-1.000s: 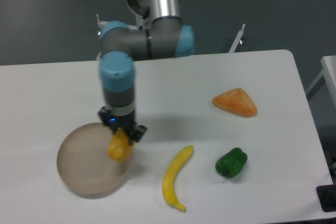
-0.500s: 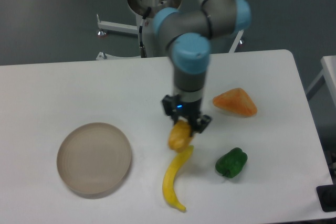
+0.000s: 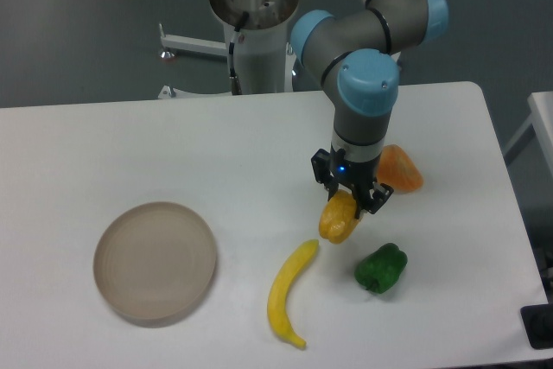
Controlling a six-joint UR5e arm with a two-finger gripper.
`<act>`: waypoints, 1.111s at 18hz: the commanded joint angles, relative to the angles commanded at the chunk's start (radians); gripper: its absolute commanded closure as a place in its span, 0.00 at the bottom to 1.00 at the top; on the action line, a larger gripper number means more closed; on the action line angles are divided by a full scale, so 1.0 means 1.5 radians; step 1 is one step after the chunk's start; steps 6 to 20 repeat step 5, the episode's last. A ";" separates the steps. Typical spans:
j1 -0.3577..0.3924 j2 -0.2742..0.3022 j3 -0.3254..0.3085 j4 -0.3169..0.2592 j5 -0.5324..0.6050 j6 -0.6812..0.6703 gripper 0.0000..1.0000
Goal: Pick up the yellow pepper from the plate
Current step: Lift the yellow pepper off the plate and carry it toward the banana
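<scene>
The fingers [image 3: 349,200] pinch the yellow pepper [image 3: 338,218], holding it above the desk [image 3: 130,144] between the banana [image 3: 289,293] and green pepper [image 3: 380,268], well right of the plate [image 3: 155,263]. The pick looks done; next comes a steady hold or gentle set-down.

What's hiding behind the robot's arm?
An orange wedge peeks out behind the arm; its left part is covered. The gripper holds the yellow pepper.

— What's my arm doing?
— I see it bent at the elbow, wrist pointing straight down (blue caps showing), gripper [image 3: 349,200] clamped on the yellow pepper [image 3: 338,218].
</scene>
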 joint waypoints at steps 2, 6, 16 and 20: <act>0.006 -0.003 0.000 0.003 0.001 0.001 0.56; 0.013 -0.003 -0.001 0.002 0.001 0.016 0.56; 0.013 -0.003 -0.001 0.002 0.001 0.016 0.56; 0.013 -0.003 -0.001 0.002 0.001 0.016 0.56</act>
